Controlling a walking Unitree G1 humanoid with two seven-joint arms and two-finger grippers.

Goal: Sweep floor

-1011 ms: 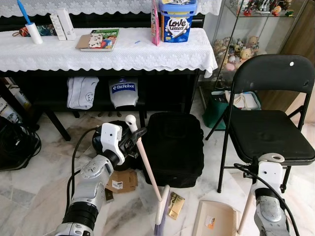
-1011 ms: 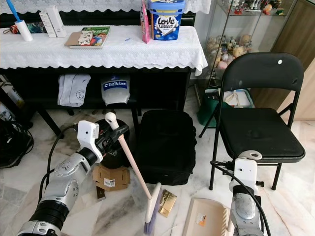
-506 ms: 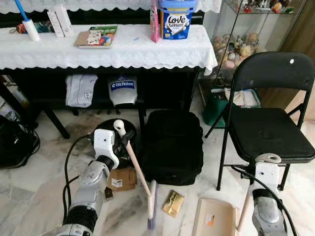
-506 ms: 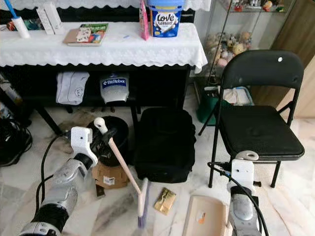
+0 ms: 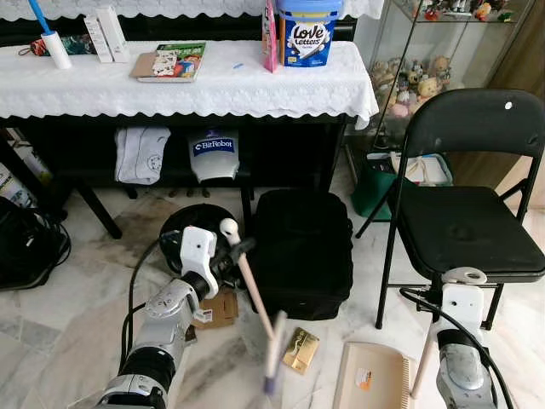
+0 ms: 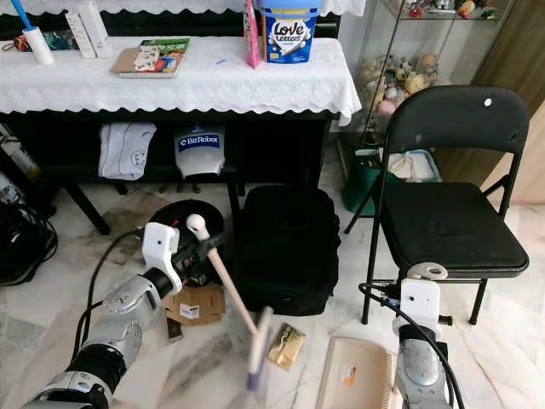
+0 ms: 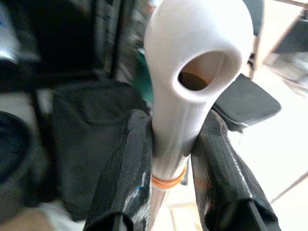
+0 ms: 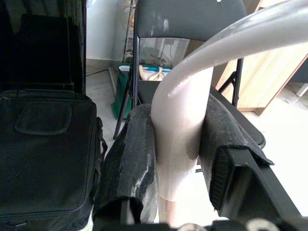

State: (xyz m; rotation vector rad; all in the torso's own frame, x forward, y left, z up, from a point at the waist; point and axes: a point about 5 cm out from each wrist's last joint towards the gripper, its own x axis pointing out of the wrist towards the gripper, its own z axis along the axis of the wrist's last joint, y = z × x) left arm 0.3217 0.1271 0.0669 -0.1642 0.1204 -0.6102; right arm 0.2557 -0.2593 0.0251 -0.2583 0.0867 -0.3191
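The left gripper [image 5: 232, 252] is clamping the upper end of the broom [image 5: 255, 308], its two black fingers [image 7: 126, 173] pressing against either side of the pale handle just below the white looped knob at the top. From that grip the handle is slanting down and toward the robot's right, and the blurred brush head is sitting low near the marble floor [image 5: 60, 324], just beside a small gold packet [image 5: 299, 349]. A piece of flattened cardboard [image 5: 218, 308] is lying on the floor under the left arm.

The right gripper [image 8: 175, 144] is closed on the curved white handle of the dustpan [image 5: 375, 378], its fingers [image 8: 130, 159] squeezing the handle from both sides. The beige pan itself is resting on the floor just left of the right arm, near the gold packet and the brush head but apart from them.

Beyond the broom, a black bag [image 5: 302, 251] is standing on the floor in front of a table [image 5: 187, 89] covered with a white lace cloth. A blue tub [image 5: 308, 32] and a book [image 5: 168, 64] are sitting on top of it. A black folding chair [image 5: 464, 213] is standing at the robot's right, just behind the right arm.
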